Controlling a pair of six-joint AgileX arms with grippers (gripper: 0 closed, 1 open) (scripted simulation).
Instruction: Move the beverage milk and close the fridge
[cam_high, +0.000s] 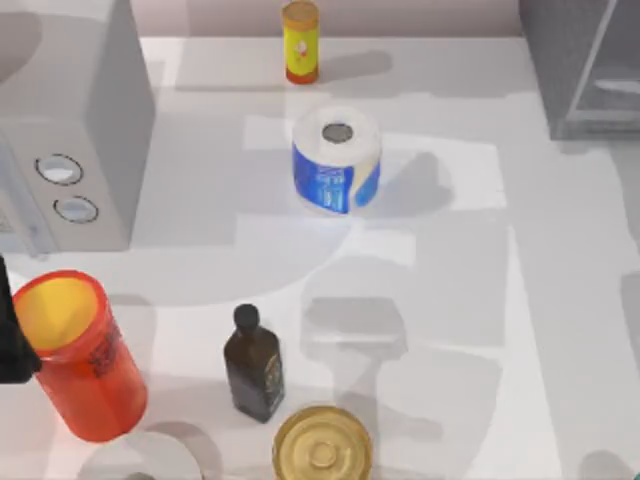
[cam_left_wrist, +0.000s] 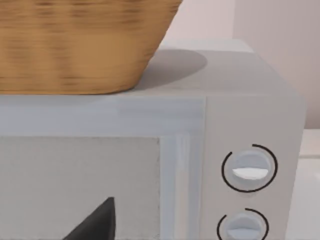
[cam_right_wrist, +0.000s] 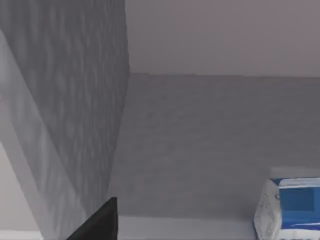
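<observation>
The fridge (cam_high: 575, 70) is the large grey cabinet at the table's far right corner, with its glassy door panel (cam_high: 610, 60) standing open. In the right wrist view the beverage milk (cam_right_wrist: 290, 212), a white carton with a blue band, stands on a pale ledge against the fridge's grey inner wall (cam_right_wrist: 210, 145). A dark part of my right gripper (cam_right_wrist: 97, 222) shows well short of the carton. A black piece of my left arm (cam_high: 12, 340) sits at the table's left edge, and my left gripper (cam_left_wrist: 97, 222) faces the box with knobs.
A light grey box with two round knobs (cam_high: 75, 120) stands at the far left, with a wicker basket (cam_left_wrist: 75, 45) on top. On the table are a white-and-blue paper roll (cam_high: 337, 158), a yellow can (cam_high: 300, 40), an orange cup (cam_high: 80, 355), a dark bottle (cam_high: 252, 365) and a gold tin (cam_high: 322, 445).
</observation>
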